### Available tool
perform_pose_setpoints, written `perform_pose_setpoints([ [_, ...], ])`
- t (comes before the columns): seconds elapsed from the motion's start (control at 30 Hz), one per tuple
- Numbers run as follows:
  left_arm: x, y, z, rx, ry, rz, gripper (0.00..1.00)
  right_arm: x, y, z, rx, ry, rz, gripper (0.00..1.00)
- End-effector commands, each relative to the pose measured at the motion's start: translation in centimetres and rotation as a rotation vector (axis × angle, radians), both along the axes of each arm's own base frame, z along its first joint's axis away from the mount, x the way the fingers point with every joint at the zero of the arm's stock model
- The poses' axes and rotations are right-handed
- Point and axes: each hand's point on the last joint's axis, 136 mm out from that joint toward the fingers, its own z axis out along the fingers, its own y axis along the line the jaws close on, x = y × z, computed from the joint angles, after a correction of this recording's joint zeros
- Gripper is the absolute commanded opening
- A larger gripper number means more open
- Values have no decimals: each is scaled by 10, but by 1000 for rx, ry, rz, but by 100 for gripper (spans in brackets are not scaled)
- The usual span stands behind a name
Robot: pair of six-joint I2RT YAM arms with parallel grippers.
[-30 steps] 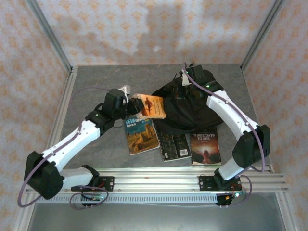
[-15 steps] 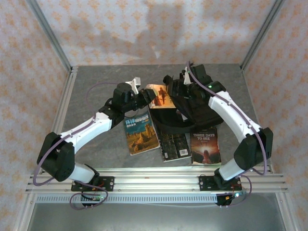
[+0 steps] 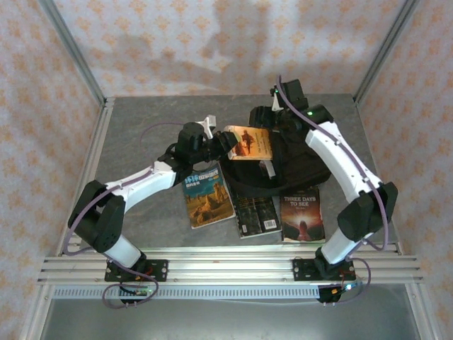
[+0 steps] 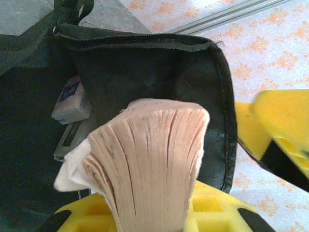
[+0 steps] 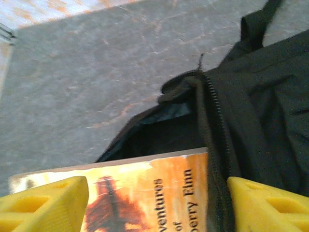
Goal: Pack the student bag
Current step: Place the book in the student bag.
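Your left fingers (image 4: 217, 208) clamp an orange paperback (image 3: 249, 142) at the mouth of the student bag (image 3: 301, 168), while your right fingers (image 5: 43, 205) stand wide apart, gripping nothing.

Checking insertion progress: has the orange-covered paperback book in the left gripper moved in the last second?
Yes. The orange-covered paperback shifted right, away from the blue-titled paperback lying flat, over the black fabric backpack.

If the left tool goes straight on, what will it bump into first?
Probably the inside of the open bag: the left tool points its book straight at the opening. Depth is unclear.
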Motion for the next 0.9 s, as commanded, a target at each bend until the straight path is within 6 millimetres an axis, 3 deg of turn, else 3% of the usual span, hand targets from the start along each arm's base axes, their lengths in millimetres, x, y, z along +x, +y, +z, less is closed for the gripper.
perform_pose_setpoints([
  [0.0,2,-13,48,-90,-106,-38,0,2,-18,-11,-102,6,-40,72],
  [0.43,3,-10,29,-54,-62,-25,0,4,-31,-30,-197,28,-62,61],
  [0.7,-1,-5,23,-17,-62,-13,0,10,-62,-5,-279,-80,-198,61],
  [0.8,0,-4,22,-14,-59,-11,0,11,-59,0,-243,-101,-188,62],
  [0.87,1,-4,22,-16,-61,-13,0,11,-51,-8,-203,-64,-149,62],
])
